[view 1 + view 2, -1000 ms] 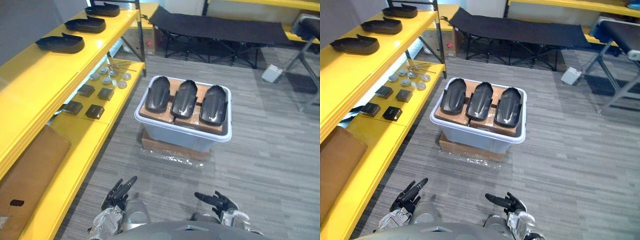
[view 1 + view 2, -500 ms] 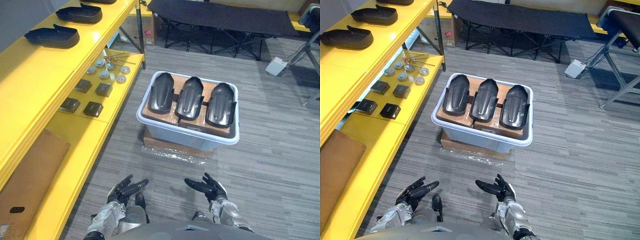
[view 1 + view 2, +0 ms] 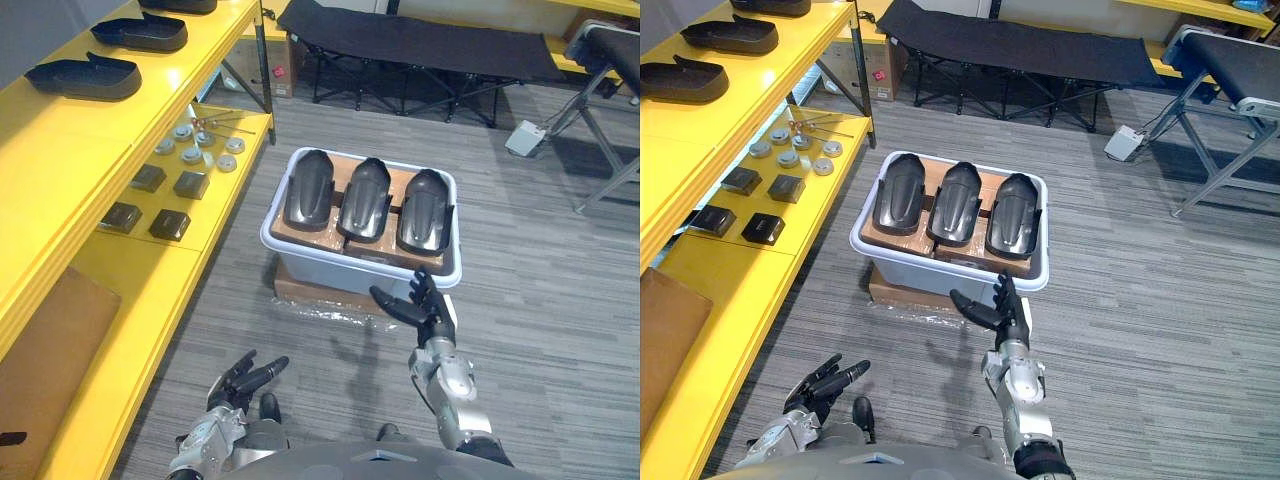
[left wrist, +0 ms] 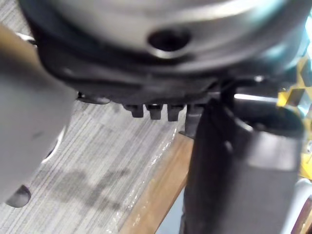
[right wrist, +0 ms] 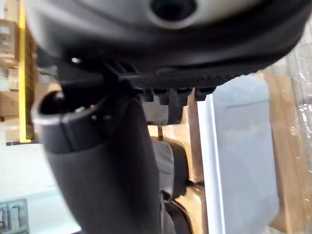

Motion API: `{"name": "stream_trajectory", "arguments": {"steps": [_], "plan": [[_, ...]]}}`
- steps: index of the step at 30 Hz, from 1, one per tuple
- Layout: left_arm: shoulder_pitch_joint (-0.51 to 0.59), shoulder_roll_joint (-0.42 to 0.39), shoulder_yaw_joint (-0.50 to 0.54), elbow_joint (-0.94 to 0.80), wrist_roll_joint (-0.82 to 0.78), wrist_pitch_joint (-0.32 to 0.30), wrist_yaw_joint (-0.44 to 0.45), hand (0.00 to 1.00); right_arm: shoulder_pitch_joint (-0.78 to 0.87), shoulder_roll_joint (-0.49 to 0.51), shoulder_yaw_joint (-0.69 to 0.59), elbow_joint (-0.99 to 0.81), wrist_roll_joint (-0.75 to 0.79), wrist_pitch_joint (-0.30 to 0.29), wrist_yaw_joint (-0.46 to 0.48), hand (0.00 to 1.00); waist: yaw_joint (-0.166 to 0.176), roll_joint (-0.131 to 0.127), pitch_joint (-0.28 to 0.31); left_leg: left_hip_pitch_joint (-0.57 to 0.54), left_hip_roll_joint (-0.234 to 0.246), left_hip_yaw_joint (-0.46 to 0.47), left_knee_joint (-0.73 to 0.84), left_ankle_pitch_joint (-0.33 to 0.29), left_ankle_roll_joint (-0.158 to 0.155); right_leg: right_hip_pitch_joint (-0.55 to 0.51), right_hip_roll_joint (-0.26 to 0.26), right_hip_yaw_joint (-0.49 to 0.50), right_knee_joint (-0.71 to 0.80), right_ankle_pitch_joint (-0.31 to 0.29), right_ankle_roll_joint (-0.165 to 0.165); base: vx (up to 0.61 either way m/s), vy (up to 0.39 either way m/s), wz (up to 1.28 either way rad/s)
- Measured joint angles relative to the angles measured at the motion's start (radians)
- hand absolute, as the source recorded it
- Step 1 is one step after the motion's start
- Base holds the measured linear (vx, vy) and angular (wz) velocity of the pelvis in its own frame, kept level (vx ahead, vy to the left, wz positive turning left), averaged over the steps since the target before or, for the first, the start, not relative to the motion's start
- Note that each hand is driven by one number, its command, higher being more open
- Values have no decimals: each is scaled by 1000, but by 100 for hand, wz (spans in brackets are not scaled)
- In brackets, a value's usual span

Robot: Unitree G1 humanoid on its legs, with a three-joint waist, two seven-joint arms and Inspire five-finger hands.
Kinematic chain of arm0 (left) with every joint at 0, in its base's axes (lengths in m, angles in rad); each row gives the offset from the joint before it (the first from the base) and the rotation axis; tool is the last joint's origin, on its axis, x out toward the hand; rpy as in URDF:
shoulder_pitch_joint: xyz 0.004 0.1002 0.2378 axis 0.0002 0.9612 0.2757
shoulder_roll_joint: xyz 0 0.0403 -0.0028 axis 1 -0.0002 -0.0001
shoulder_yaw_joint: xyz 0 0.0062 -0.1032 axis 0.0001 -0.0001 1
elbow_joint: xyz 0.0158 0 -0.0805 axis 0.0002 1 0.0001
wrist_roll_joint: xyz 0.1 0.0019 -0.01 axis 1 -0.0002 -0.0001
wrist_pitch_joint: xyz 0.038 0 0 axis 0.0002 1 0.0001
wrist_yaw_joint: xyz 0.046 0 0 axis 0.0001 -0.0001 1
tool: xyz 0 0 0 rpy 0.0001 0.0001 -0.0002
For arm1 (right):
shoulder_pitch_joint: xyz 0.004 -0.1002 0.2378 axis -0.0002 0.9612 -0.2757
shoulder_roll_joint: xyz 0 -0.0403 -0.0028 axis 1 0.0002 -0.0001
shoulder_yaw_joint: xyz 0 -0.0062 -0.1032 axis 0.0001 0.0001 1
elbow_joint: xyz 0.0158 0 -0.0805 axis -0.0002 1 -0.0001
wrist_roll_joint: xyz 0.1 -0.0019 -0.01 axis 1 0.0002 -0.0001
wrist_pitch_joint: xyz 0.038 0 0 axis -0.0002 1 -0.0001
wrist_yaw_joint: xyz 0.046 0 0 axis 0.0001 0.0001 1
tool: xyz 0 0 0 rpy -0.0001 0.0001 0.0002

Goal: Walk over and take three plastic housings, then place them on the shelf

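Three dark plastic housings lie side by side on cardboard in a white bin [image 3: 300, 250] on the floor: the left housing [image 3: 308, 188], the middle housing [image 3: 364, 197], the right housing [image 3: 424, 209]. My right hand [image 3: 424, 308] is raised with straight, spread fingers just in front of the bin's near right rim, holding nothing. Low down near my body, my left hand [image 3: 243, 380] hangs open and empty over the carpet. More dark housings [image 3: 72, 76] rest on the top board of the yellow shelf [image 3: 60, 170] at the left.
The bin stands on a flat cardboard box [image 3: 320, 295]. The shelf's lower board holds small black blocks [image 3: 170, 224] and round metal parts [image 3: 195, 145]. A black folding cot [image 3: 420, 45] stands behind the bin, and a white box [image 3: 524, 138] lies on the carpet to the right.
My right hand has risen and reached forward to the bin's near rim. The left hand has stayed low. The camera has shifted slightly.
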Motion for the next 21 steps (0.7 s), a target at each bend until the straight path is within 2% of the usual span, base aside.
{"name": "stream_trajectory", "arguments": {"steps": [2,3,4,5,7,8,10,13,17,21], "plan": [[2,3,21,-15,4,-12,-8,100,-70,-37,-43,22,33,0,-16,100,7,-5,7,-40,7,-11,4,7,1,-30,3,-7,0,10,-2,-25,-8,14],[-4,3,47,-40,4,-17,-17,100,-188,-92,-89,65,77,1,-56,100,23,-17,42,-91,19,-20,20,24,10,-67,13,-11,-2,29,-12,-35,-21,12],[-10,6,59,-44,4,-19,-22,100,-233,-107,-105,77,95,1,-74,100,27,-22,65,-107,22,-26,36,23,9,-72,16,-17,-2,34,-17,-118,-12,27],[-26,8,87,-59,3,-29,-28,100,-355,-158,-151,109,141,2,-123,100,37,-30,113,-156,37,-40,72,20,8,-94,25,-32,-1,47,-25,-123,-12,22],[-44,7,99,-61,3,-29,-30,100,-424,-208,-163,141,161,4,-149,100,51,-29,140,-180,42,-46,93,14,6,-107,28,-34,0,53,-28,-114,-3,12],[-58,6,107,-67,1,-32,-36,100,-509,-270,-163,192,166,8,-162,100,66,-20,180,-209,50,-55,126,5,6,-122,30,-35,10,56,-31,-105,11,6],[-72,3,111,-69,0,-31,-41,100,-594,-329,-160,241,193,11,-171,100,77,-5,225,-254,60,-71,174,-9,9,-149,30,-39,33,56,-31,-114,17,10],[-88,-4,115,-74,-9,-35,-54,100,-694,-415,-141,363,201,33,-174,100,92,23,271,-341,72,-95,240,-17,15,-203,32,-58,63,55,-33,-112,30,18],[-89,0,113,-49,-14,-69,-61,100,-764,-457,-113,504,241,56,-194,100,116,46,300,-434,91,-120,341,-52,20,-259,36,-65,99,47,-46,-71,23,4],[-93,-10,108,-26,-56,-78,-72,100,-814,-535,-100,542,240,75,-214,100,131,68,323,-492,97,-126,388,-63,29,-304,32,-64,124,43,-52,-66,26,-2]]}}
